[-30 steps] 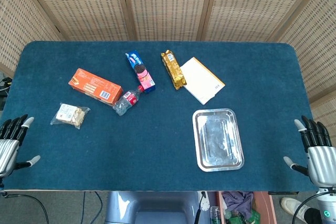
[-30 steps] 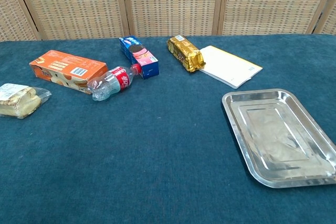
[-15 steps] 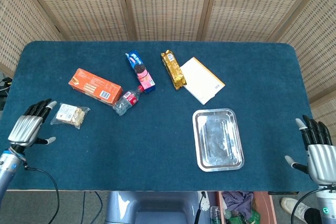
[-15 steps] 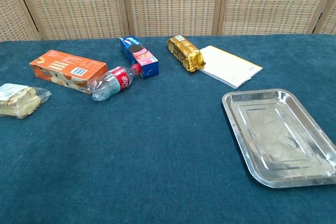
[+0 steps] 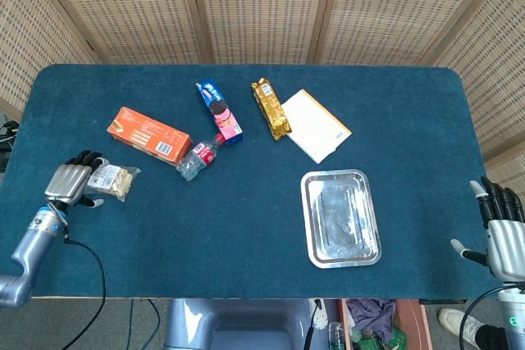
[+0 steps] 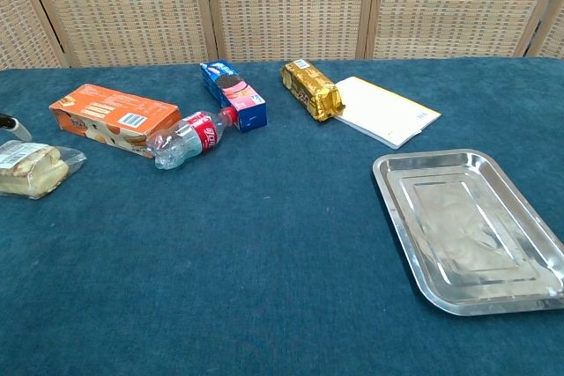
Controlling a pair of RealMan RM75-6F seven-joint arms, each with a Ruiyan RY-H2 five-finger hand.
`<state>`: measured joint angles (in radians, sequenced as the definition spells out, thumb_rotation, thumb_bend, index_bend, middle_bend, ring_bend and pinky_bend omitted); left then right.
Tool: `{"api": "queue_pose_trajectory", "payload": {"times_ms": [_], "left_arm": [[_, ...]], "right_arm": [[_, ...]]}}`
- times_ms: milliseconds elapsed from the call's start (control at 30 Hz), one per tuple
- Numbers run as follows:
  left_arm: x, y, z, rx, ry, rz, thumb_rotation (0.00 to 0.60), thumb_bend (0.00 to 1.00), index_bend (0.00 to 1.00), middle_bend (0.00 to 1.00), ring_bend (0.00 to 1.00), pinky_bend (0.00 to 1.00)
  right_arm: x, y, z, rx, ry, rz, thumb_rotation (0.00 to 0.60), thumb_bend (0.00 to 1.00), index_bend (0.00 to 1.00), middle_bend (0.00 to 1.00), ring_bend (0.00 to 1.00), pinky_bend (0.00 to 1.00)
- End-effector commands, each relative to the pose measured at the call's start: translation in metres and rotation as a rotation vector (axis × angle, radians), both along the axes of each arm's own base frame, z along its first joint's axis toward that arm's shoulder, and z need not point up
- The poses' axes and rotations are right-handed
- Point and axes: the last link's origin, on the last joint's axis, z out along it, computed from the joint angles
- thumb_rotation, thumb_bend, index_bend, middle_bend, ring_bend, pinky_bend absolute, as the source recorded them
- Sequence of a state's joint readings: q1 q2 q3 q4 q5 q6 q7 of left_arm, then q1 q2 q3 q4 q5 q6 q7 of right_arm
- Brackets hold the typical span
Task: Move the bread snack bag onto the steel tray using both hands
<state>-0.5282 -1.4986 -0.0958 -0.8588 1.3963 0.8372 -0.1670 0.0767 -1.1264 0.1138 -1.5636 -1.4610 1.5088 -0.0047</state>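
The bread snack bag (image 5: 111,179) (image 6: 33,170), clear with pale slices inside, lies on the table's left side. My left hand (image 5: 72,183) sits right beside its left end, fingers apart and reaching over the bag's edge; I cannot tell if they touch it. A fingertip (image 6: 7,122) of that hand shows at the chest view's left edge. The steel tray (image 5: 340,219) (image 6: 471,228) lies bare on the right. My right hand (image 5: 500,231) hangs open off the table's right front corner, far from both.
An orange box (image 5: 149,134), a small bottle (image 5: 198,158), a blue cookie pack (image 5: 219,111), a gold pack (image 5: 271,108) and a white envelope (image 5: 315,125) lie across the back half. The table (image 5: 246,227) is covered in blue cloth.
My left hand has moved right and forward from the table's left edge up to the bread bag. My right hand has drifted slightly back and outward.
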Motion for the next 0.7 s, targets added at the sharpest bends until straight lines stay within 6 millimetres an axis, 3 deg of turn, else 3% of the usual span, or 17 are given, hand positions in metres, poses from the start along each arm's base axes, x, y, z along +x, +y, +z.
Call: {"api": "queue_pose_trajectory", "payload": {"times_ms": [33,200,367,433,533,700], "left_arm": [[0.003,0.01,-0.012,-0.007,0.023,0.002,0.6,0.05,0.3,0.28,0.19,0.27],[0.007,0.015,-0.015,0.019,0.002,-0.003,0.6,0.09,0.48,0.47,0.36,0.36],[0.019,0.013,0.006,0.085,-0.084,-0.061,0.6,0.1,0.51,0.5,0.37,0.36],[0.041,0.008,0.028,0.134,-0.172,-0.159,0.6,0.1,0.51,0.5,0.38,0.36],[0.065,-0.004,0.041,0.119,-0.229,-0.249,0.6,0.1,0.51,0.5,0.38,0.36],[0.112,-0.017,0.035,0.065,-0.303,-0.358,0.6,0.09,0.51,0.5,0.37,0.37]], "right_arm": [[0.0,-0.001,0.001,-0.002,-0.004,-0.001,0.6,0.0,0.0,0.0,0.0,0.0],[-0.001,-0.001,0.002,-0.004,-0.011,-0.002,0.6,0.0,0.0,0.0,0.0,0.0],[0.0,0.0,0.002,-0.004,-0.017,0.001,0.6,0.0,0.0,0.0,0.0,0.0],[0.0,0.001,0.002,0.0,-0.02,0.003,0.6,0.0,0.0,0.0,0.0,0.0],[0.0,0.001,0.003,0.0,-0.024,0.003,0.6,0.0,0.0,0.0,0.0,0.0],[0.0,0.001,0.004,0.001,-0.027,0.004,0.6,0.0,0.0,0.0,0.0,0.0]]}}
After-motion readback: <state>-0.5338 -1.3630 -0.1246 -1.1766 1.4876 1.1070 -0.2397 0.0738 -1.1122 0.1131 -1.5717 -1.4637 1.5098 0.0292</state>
